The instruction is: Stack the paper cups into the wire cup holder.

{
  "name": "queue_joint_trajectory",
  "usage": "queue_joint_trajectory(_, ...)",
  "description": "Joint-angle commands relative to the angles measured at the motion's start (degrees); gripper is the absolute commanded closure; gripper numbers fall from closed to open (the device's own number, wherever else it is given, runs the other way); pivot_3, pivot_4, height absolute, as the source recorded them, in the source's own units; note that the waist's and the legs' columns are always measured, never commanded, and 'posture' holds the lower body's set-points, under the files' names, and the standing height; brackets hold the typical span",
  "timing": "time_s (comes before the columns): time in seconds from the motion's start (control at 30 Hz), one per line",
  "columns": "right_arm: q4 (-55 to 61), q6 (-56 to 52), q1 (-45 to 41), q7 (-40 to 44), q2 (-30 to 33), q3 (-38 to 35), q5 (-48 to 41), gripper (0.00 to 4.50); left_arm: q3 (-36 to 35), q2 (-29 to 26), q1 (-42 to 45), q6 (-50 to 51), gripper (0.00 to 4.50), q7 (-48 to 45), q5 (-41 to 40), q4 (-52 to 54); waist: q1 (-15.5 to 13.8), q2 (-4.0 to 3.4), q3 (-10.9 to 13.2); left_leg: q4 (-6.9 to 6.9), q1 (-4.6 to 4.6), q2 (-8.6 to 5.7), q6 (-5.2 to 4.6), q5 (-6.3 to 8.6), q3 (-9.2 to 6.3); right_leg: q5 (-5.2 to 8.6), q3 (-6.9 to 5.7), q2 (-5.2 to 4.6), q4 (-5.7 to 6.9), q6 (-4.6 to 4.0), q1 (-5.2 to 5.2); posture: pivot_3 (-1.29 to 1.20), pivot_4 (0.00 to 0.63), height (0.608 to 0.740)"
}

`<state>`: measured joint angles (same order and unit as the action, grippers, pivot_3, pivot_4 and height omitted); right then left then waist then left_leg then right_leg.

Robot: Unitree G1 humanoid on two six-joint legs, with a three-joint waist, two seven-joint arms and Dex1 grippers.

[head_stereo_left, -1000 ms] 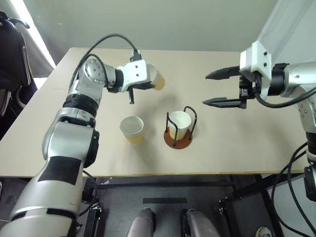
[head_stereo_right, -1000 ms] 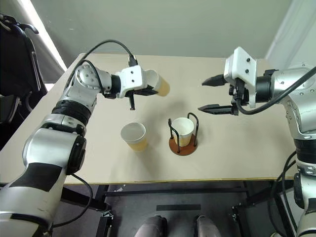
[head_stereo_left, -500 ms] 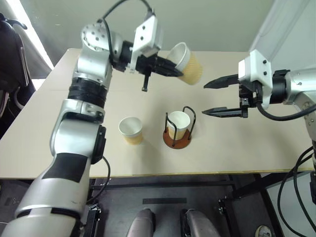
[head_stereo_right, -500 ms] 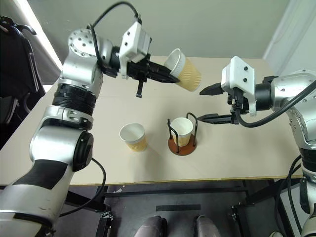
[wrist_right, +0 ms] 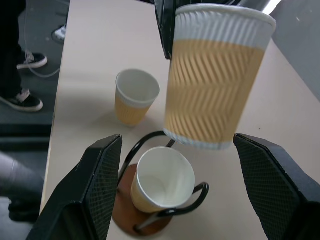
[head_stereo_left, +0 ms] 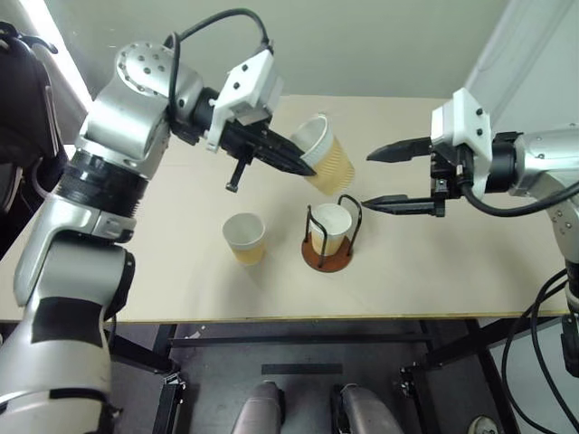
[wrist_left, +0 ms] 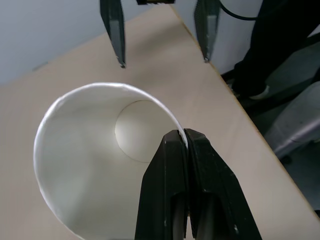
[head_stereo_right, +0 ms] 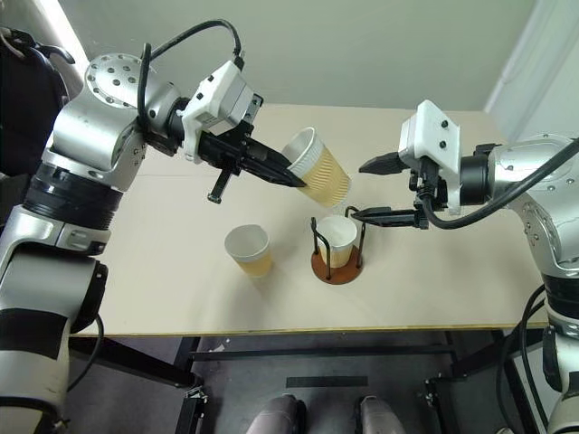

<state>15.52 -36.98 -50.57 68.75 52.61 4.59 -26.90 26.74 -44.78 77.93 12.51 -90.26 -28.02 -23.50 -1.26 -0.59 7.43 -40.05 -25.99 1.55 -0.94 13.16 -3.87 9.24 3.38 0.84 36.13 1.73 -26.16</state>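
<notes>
I am holding a tan ribbed paper cup (head_stereo_left: 324, 163) pinched in my left tool (head_stereo_left: 306, 168); I have swung it in above the black wire cup holder (head_stereo_left: 329, 237). My right tool (head_stereo_left: 369, 176), spread wide, is waiting just beside it, so stacking comes next.

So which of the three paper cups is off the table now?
The paper cup pinched at its rim by the left end effector; the others sit in the wire cup holder and on the table.

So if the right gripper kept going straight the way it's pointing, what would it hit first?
Most likely the paper cup held by the left gripper; it hangs ahead of the right gripper's open fingers, though depth is uncertain.
</notes>
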Motion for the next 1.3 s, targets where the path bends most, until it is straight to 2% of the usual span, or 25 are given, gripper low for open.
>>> queue_joint_trajectory(0.03,-0.2,5.8,0.6,3.6,2.7,-0.1,2.6,0.90,1.2,-1.5,0.5,0.5,4.43,-2.2,-2.2,2.2,0.0,-0.01,0.0,0.00,0.00,0.00,0.00,0.00,0.00,0.00,0.02,-0.01,0.01,0.00,0.00,0.00,0.150,0.740)
queue_joint_trajectory(0.27,-4.4,10.9,-0.5,7.0,5.5,1.9,7.6,0.90,4.4,-2.6,0.6,0.3,4.43,-2.2,-3.3,3.0,0.2,-0.01,0.0,0.03,0.02,0.03,0.01,0.01,0.02,0.01,0.00,0.04,0.00,-0.02,0.00,0.00,0.150,0.740)
queue_joint_trajectory(0.63,-8.7,-0.1,-11.6,4.4,4.3,-4.2,1.1,0.90,8.7,-3.4,1.4,-1.8,4.43,-2.2,-3.1,2.1,0.2,-0.03,0.0,0.09,-0.01,0.06,0.01,0.01,0.04,0.06,0.01,0.09,-0.10,-0.09,-0.01,0.00,0.150,0.740)
queue_joint_trajectory(0.93,-2.2,-2.1,-7.1,3.8,6.6,-5.4,-0.2,0.90,11.9,-2.6,1.7,-7.8,4.43,-2.2,0.0,-1.6,0.2,-0.05,0.0,0.12,-0.01,0.06,0.05,0.04,0.04,0.11,0.02,0.10,-0.09,-0.15,-0.03,0.00,0.150,0.740)
queue_joint_trajectory(1.3,0.0,-2.0,-3.9,3.0,7.5,-5.8,0.0,0.90,10.7,1.0,1.6,-11.1,4.43,-2.2,2.5,-4.8,0.1,-0.06,0.0,0.11,-0.03,0.06,0.01,0.12,0.04,0.08,0.01,0.10,-0.10,-0.07,-0.03,0.00,0.150,0.740)
